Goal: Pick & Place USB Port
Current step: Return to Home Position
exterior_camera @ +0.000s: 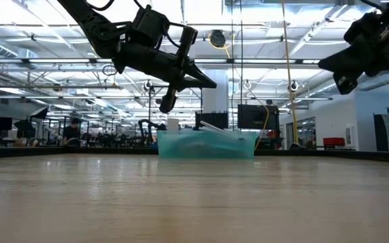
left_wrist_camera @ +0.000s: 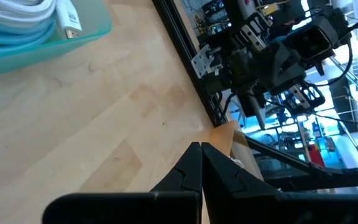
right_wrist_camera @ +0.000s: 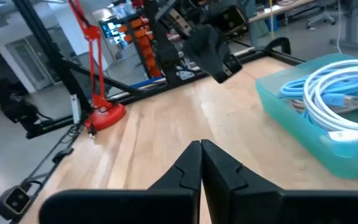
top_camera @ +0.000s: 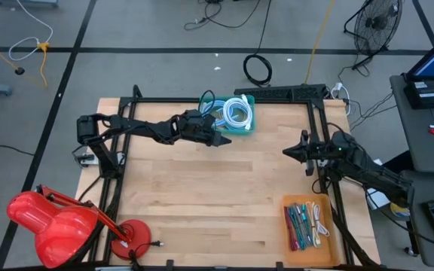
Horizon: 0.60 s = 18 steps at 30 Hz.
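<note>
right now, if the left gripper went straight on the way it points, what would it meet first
Likely the bare table: the shut left gripper points towards the right gripper, tilted slightly down. If it clears the wood, the right gripper comes next. The blue bin sits beside that line.

1. Even, bright overhead light covers the worktop (top_camera: 202,196); shadows on it are faint.
2. In the low view, ceiling lights (exterior_camera: 32,13) glare, leaving the left arm (exterior_camera: 103,30) silhouetted.
</note>
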Available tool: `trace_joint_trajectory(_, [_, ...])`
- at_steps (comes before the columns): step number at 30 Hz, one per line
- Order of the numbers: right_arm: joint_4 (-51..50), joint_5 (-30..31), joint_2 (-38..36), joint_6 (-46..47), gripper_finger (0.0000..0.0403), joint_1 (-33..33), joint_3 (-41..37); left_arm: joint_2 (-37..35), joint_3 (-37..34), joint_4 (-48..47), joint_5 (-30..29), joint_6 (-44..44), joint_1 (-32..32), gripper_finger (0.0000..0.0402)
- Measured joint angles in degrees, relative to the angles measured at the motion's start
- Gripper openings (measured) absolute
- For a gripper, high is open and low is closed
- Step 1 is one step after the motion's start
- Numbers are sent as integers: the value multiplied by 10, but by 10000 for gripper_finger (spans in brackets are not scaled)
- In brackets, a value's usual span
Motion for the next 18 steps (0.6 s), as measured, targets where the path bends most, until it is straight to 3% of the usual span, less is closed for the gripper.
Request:
trace_joint_trajectory(6, [2,6,0,5,0,20,0,0,0,4,-13,-4,0,0])
trace_joint_trajectory(18, [3,134,0,19,0,158,1,0,0,6,-13,-8,1,0])
